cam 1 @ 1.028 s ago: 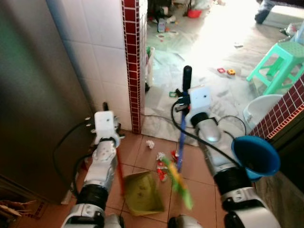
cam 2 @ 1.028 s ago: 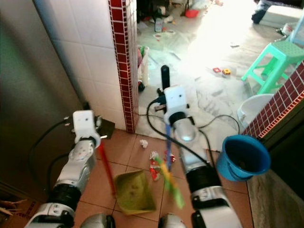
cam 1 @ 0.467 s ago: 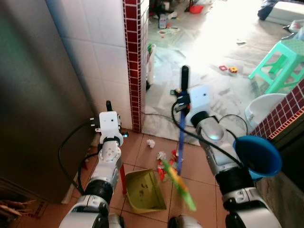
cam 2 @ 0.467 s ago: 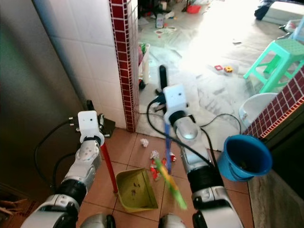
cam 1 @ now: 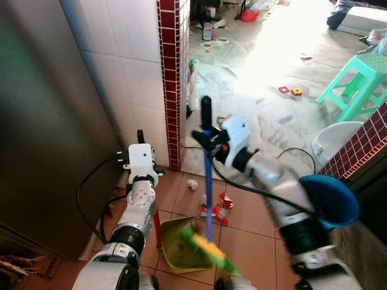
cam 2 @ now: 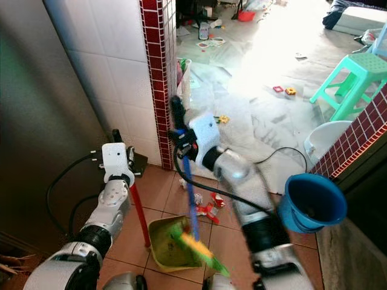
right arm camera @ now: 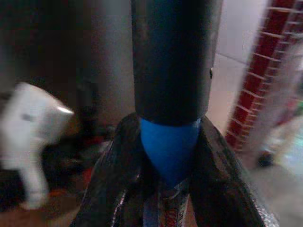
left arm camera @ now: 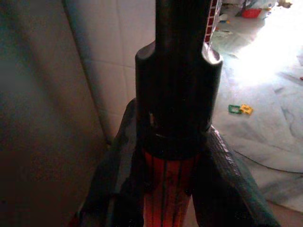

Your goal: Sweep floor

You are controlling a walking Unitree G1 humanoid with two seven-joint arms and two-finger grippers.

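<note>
The yellow-green dustpan [cam 1: 181, 244] rests on the floor, braced by its red handle [cam 1: 156, 228] in the clamped left gripper [left arm camera: 176, 189]. The right gripper [cam 1: 208, 142], closed on the blue broom [cam 1: 209, 193], angles bristles into the pan; red scraps [cam 1: 217, 208] lie just beyond its mouth.

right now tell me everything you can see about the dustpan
The dustpan is a yellow-green scoop that looks plastic, on a long red handle capped with a black grip. It sits low on the terracotta tile floor, mouth facing the red and white scraps. The left hand is shut on the handle near its top. The broom head lies across its front edge.
</note>
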